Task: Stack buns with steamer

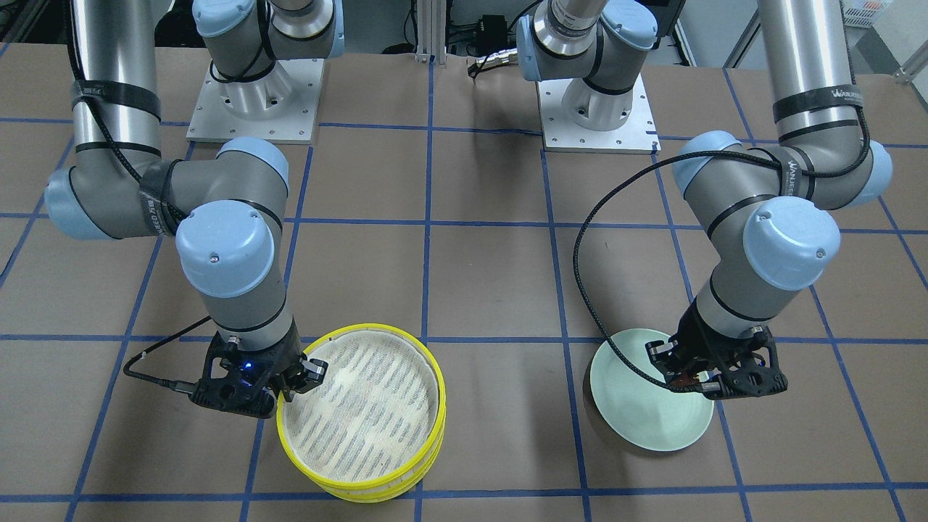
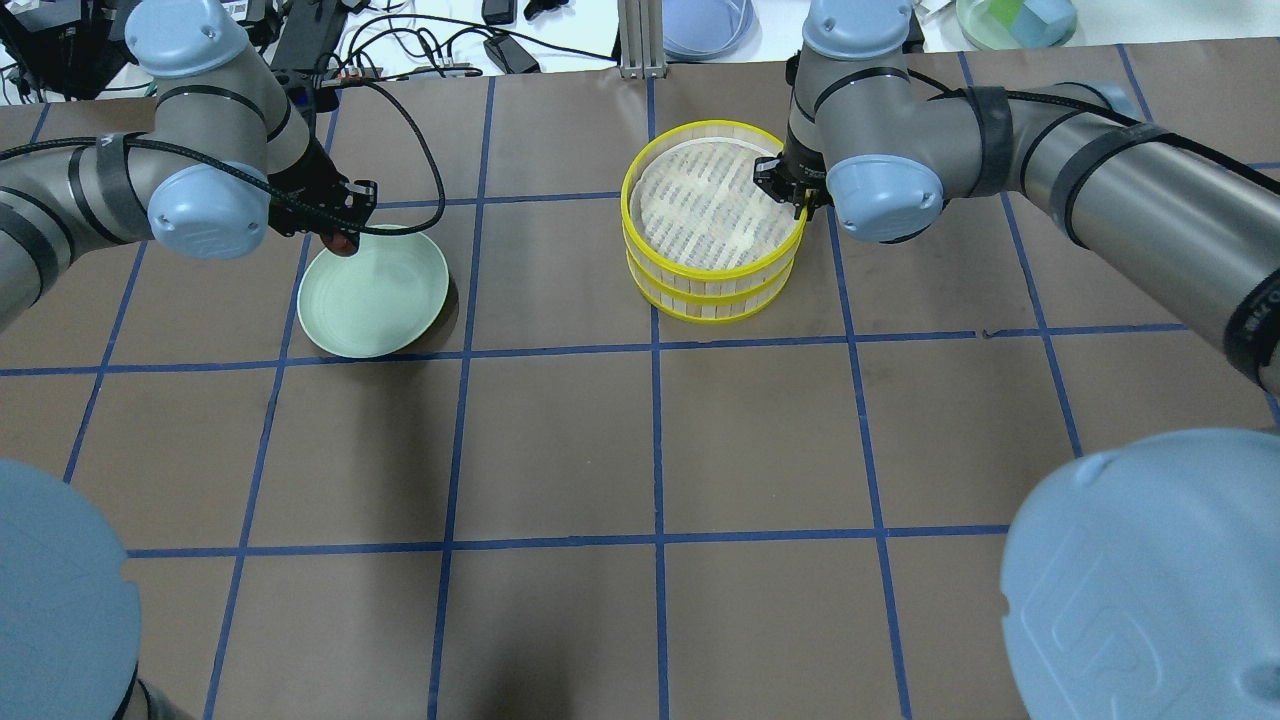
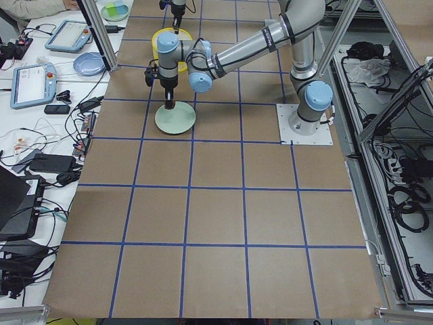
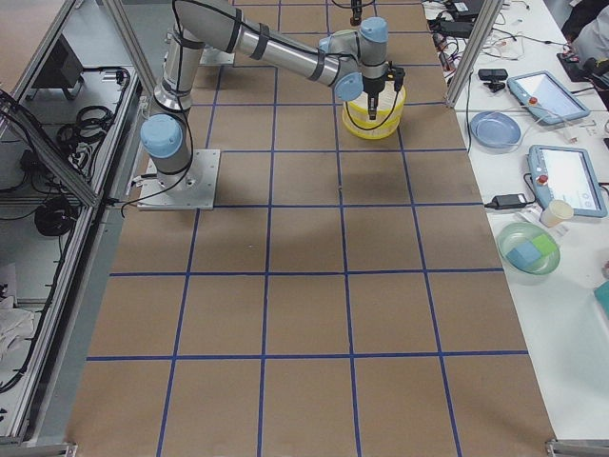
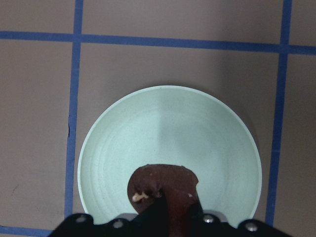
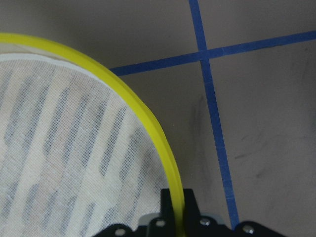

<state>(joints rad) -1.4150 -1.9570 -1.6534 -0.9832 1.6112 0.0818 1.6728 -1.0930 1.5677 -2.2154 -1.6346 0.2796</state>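
Pinching one soft, dark reddish-brown bun (image 5: 163, 183) between narrowed fingers, my left gripper (image 2: 340, 238) hangs over the edge of one smooth, round, pale green plate (image 5: 173, 128). The lump looks rounded, and my fingers hide its long axis. My right gripper (image 1: 303, 377) clamps the bright yellow rim of the top tray (image 2: 700, 200), lined with striped white cloth. It sits level on a second tray (image 2: 715, 308), making two round bamboo trays.

a robot lab: taped-grid table (image 2: 560, 450), teach pendants (image 4: 567, 181).
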